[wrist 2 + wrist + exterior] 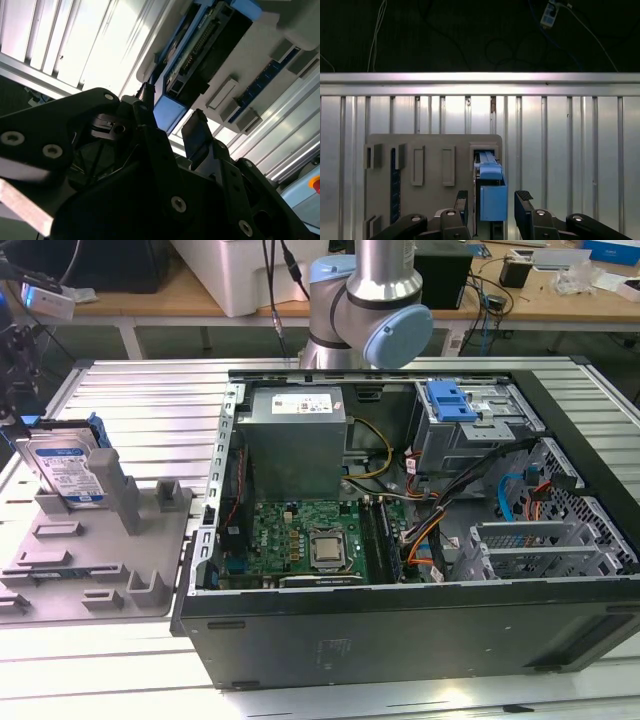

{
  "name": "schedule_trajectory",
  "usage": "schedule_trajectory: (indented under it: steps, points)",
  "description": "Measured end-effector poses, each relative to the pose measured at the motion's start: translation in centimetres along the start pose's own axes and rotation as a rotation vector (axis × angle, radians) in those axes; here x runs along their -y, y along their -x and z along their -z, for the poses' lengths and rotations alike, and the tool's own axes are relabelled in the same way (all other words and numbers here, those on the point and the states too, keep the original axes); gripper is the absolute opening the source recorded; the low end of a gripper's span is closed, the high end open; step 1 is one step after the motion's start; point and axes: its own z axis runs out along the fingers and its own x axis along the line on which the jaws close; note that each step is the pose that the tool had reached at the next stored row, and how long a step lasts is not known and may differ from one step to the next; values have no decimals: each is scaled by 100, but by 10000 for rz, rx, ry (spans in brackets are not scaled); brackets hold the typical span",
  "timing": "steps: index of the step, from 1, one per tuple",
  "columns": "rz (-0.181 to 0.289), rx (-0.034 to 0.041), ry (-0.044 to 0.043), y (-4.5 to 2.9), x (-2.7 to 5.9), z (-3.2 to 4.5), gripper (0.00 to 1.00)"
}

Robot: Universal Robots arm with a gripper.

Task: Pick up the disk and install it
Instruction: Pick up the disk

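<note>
The disk (68,472), a silver drive with a white-and-blue label in a blue carrier bracket, stands on edge in a grey holder (110,540) at the exterior view's left. In both wrist views my gripper (492,199) is open and right over the disk's (491,172) upper blue edge. One dark finger (462,201) is on each side of the bracket, with a small gap to it. The second wrist view shows the same straddle by the gripper (170,117), with the disk's (200,55) connector side running away from the fingers.
An open computer case (560,570) fills the middle and right of the ribbed metal table (150,400). Inside it are a motherboard, cables and a grey drive cage topped by a blue latch piece (452,400). The holder has several other empty slots.
</note>
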Motion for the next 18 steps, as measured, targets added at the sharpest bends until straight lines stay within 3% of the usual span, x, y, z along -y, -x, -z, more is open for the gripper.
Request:
schedule_trajectory:
  steps: [18]
  points:
    - [-65, 2, 1, 0, 5, -120, 49]
